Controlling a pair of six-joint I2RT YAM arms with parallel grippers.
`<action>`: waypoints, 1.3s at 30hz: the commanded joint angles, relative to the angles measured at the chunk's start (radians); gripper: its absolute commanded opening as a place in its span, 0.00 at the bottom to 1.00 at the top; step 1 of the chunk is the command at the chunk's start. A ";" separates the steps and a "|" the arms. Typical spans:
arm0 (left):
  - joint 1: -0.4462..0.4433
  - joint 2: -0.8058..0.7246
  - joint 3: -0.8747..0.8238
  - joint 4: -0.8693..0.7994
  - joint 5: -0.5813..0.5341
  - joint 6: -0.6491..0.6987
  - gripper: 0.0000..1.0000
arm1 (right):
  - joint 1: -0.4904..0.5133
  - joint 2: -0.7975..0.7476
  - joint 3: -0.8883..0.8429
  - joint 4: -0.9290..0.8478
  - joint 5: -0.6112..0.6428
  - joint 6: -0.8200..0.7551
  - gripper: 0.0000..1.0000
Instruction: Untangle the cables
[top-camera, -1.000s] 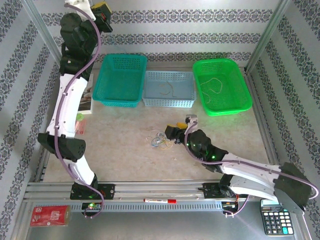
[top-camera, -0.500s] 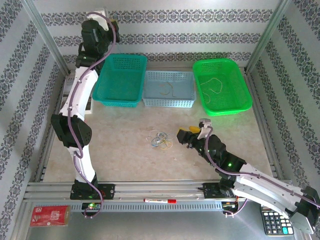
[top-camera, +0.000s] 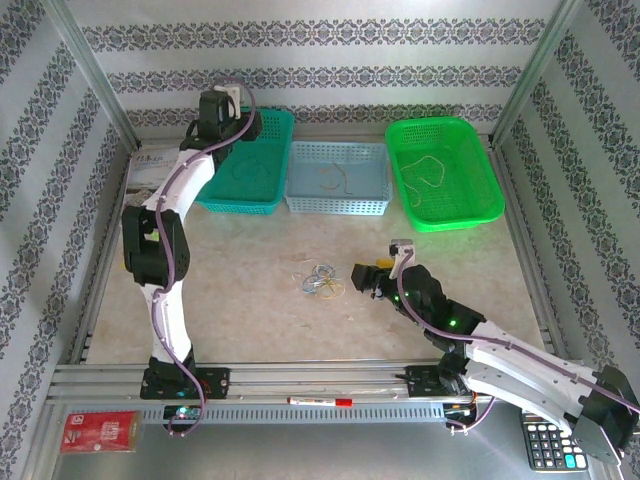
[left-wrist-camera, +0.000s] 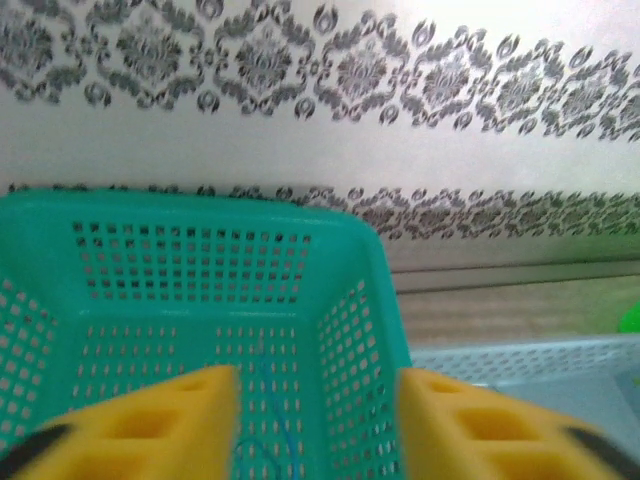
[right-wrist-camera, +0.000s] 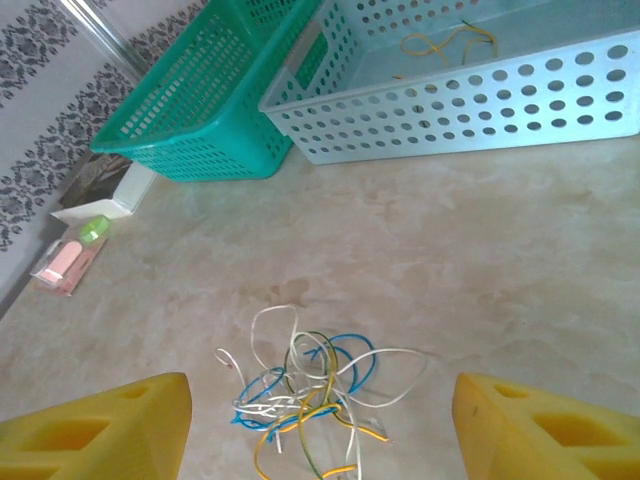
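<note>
Top view: bright, even, diffuse light.
Shadows: faint and soft-edged under the teal perforated plastic basket (top-camera: 250, 205) at 11 o'clock.
Glare: in the left wrist view, the white patterned wall (left-wrist-camera: 300, 150) is washed out toward 1 o'clock.
Blur: the left wrist view is soft overall, and the left gripper's yellow foam fingers (left-wrist-camera: 150, 420) at 6 o'clock are out of focus.
Right wrist view: sharp at the centre.

The top camera looks down over the whole table (top-camera: 250, 310) from its near edge. The left wrist camera peers closely into the teal basket (left-wrist-camera: 180, 270). The right wrist camera faces the cables (right-wrist-camera: 310, 385) from low down and shares that basket.
</note>
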 joint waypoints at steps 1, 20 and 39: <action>0.011 -0.013 0.116 -0.120 0.033 0.004 0.74 | -0.004 -0.026 0.025 -0.010 -0.013 -0.004 0.70; -0.032 -0.675 -0.764 0.197 0.275 -0.337 1.00 | -0.005 0.083 -0.050 0.028 -0.047 0.021 0.68; -0.488 -1.036 -1.367 0.149 -0.089 -0.447 1.00 | -0.023 0.414 0.100 0.072 -0.184 -0.026 0.59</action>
